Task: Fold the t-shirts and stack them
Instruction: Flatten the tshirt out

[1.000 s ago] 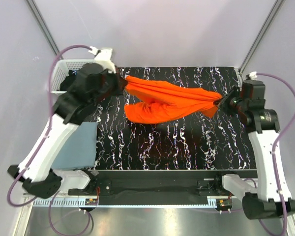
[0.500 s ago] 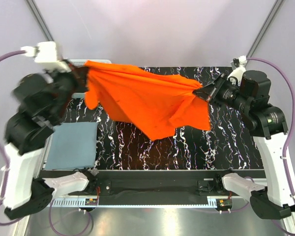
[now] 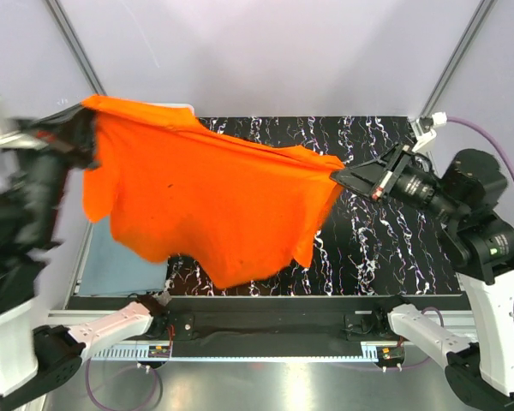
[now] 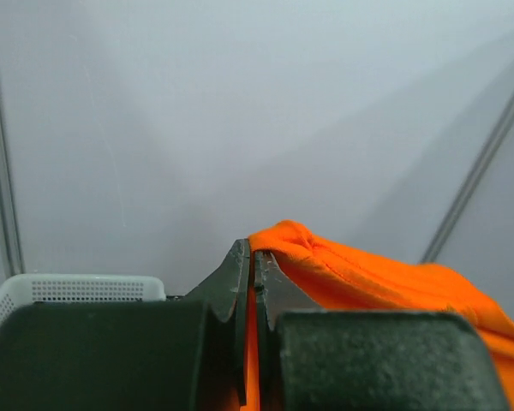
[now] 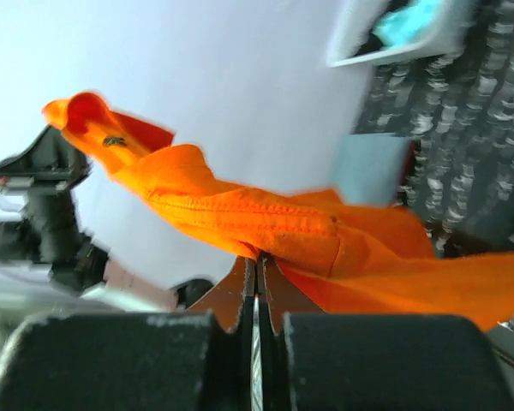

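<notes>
Orange short-sleeved cloth t-shirt [image 3: 206, 205]: stretched in mid-air between both arms, hanging as a broad sheet over the left half of the black, white-veined table [image 3: 385, 248], lower hem drooping toward the near edge.
Left gripper [image 4: 254, 257]: clamped tight on a bunched orange edge, high at the far left; blurred in the overhead view.
Right gripper [image 3: 336, 175]: pinched closed on the opposite edge, with a thin layer of cloth between its fingers.
Folded slate grey-blue t-shirt [image 3: 120, 270]: flat on the table's left side, partly under the hanging orange cloth.
White plastic lattice basket [image 4: 68, 287]: beyond the left gripper; teal cloth [image 5: 407, 21] shows in it.
Risk, slip: both holds are on small bunches of hem, so a hard swing could pull fabric free.
Risk, landing: the loose, uneven lower part could come down creased or doubled.
Risk, stack: the trailing hem could brush the grey-blue tee and drag it out of square.
</notes>
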### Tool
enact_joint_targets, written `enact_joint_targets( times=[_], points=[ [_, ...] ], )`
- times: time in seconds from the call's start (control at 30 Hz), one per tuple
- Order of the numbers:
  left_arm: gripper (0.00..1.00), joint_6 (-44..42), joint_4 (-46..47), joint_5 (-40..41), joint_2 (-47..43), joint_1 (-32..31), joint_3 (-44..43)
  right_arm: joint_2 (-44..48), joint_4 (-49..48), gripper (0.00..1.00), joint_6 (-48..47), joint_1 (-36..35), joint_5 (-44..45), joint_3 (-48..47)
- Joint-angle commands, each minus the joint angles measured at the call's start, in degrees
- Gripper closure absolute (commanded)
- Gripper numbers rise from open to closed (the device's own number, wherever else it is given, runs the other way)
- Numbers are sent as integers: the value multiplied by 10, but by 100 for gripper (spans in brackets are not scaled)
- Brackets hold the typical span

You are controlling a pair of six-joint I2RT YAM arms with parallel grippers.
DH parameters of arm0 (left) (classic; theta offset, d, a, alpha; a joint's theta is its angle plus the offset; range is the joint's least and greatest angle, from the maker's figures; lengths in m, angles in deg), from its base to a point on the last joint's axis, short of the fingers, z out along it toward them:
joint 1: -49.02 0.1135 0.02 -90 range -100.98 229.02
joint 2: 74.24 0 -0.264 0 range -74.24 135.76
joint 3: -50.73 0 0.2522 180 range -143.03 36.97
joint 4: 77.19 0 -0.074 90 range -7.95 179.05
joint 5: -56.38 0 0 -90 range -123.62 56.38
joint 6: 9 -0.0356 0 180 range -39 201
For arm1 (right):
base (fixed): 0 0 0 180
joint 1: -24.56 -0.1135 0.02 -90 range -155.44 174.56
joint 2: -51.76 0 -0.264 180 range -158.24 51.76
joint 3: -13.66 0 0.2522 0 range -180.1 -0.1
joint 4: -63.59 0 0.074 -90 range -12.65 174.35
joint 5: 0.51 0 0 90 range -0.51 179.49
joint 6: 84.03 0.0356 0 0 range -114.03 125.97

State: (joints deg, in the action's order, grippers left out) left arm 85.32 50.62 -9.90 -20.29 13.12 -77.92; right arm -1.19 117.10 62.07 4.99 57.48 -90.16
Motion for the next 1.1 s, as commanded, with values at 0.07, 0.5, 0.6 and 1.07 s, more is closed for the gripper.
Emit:
enact_joint_targets(
  times=[0.07, 0.5, 0.6, 1.07],
  points=[
    [100, -135, 210, 71, 104, 11, 170, -14, 189, 100, 41, 3, 210, 70],
    [100, -246, 427, -12, 647, 65, -25, -192, 149, 100, 40, 38, 533, 190],
    [100, -172, 458, -73, 719, 68, -123, -231, 135, 100, 31, 112, 530, 197],
    [7, -84, 214, 9, 604, 50, -32, -465, 83, 36, -197, 246, 537, 103]
  ],
)
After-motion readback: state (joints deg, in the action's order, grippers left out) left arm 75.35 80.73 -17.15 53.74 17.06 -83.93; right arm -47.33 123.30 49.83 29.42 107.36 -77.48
